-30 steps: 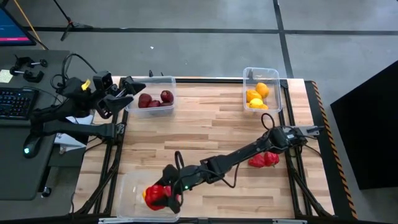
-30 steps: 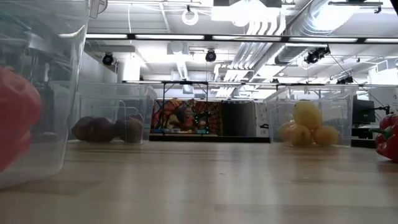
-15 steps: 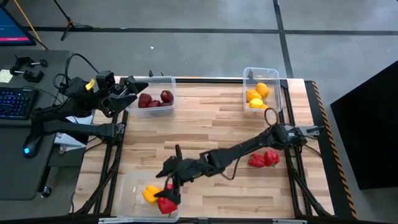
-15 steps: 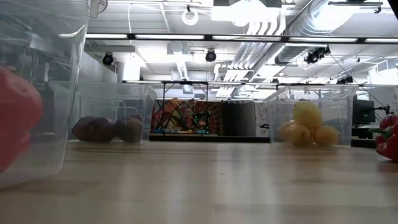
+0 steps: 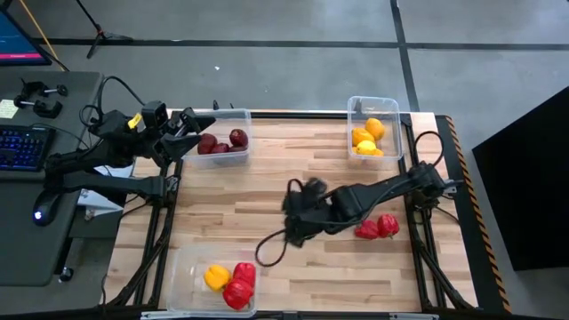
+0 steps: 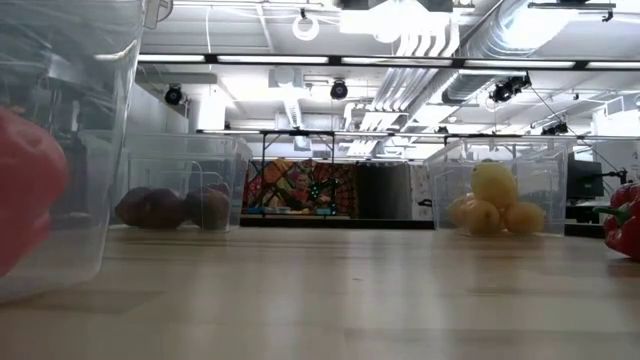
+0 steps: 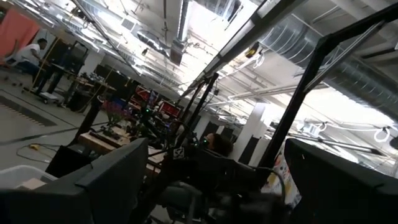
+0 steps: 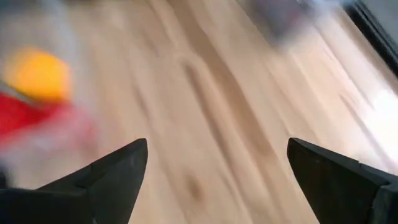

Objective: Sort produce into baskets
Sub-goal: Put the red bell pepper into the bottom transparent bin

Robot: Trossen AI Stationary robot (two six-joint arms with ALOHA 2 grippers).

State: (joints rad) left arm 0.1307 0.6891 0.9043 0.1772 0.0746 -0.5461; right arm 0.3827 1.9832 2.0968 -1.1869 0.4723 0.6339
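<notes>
Right gripper (image 5: 298,206): high view, hung over mid-table, blurred; fingers wide apart in its wrist view, holding nothing.
Left gripper (image 5: 191,120): high view, parked at the rim of the back-left tub (image 5: 242,114); wrist view showed both dark fingers well apart, empty.
Loose peppers (image 5: 377,228): high view, two red, lay on bare wood near the right arm, outside every tub; the only pieces left to sort by the look of it.
Front tub (image 5: 182,267): high view, held a yellow pepper (image 5: 215,276) touching a red pepper (image 5: 238,284).
Back-left tub: dark round fruits (image 5: 222,142) inside.
Back-right tub (image 5: 394,111): lemons (image 5: 368,137) piled inside.
Low view: lemons (image 6: 492,203) right, dark fruits (image 6: 170,208) left, loose peppers (image 6: 626,222) cut off at the right edge.
Left wrist view: only room and rig beyond its fingers.
Right wrist view: wood, blurred yellow pepper (image 8: 38,76) above red pepper (image 8: 37,118).
Handling: pepper likely light, hollow, glossy so slippery, lobed; probably best pinched across the widest body, not the stem, with modest squeeze.
</notes>
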